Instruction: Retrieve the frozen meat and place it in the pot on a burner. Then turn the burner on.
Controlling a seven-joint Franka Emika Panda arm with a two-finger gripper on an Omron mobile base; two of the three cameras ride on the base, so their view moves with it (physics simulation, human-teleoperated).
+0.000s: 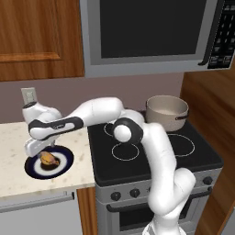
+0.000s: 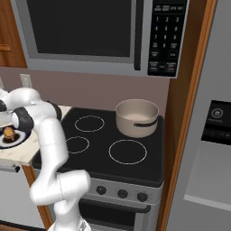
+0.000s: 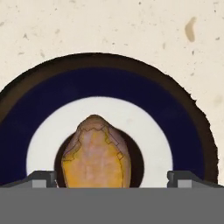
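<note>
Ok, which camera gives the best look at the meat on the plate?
The hand view: the meat sits close and centered on the plate. The left base view shows it small, under the hand; in the right base view it's tiny at the left edge.

Glossy white rounded arm (image 1: 156, 151) with dark joint bands.

Meat on plate, pot on stove
My golden-brown frozen meat (image 3: 97, 155) lies on the plate; my beige pot (image 1: 167, 111) stands upright, lidless, on a rear burner.
</note>
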